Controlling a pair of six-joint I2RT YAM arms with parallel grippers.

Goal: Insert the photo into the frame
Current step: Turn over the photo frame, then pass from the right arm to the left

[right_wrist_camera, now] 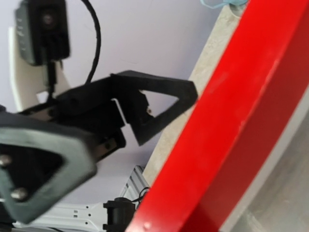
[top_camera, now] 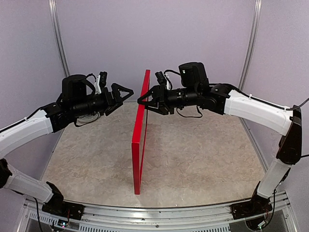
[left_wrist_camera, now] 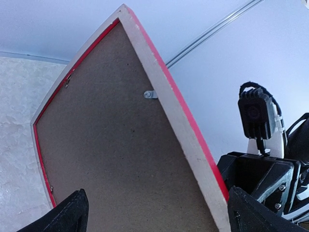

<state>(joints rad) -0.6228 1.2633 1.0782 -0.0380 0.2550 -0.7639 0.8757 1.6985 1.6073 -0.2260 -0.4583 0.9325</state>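
Observation:
The frame (top_camera: 139, 145) stands upright on its long edge in the middle of the table, edge-on to the top view. Its red front (right_wrist_camera: 231, 121) faces my right arm. The pale wood side (left_wrist_camera: 178, 121) and the brown backing board (left_wrist_camera: 106, 145) set in its back face my left arm. My right gripper (top_camera: 144, 100) is half open at the frame's upper edge. Both black fingers show. My left gripper (top_camera: 121, 100) hangs open just left of the frame, touching nothing. The photo is hidden.
The marbled tabletop (top_camera: 203, 154) spreads on both sides of the frame. Purple walls with metal uprights (top_camera: 58, 38) close in the back and sides. A small metal clip (left_wrist_camera: 150, 94) sits on the frame's back edge.

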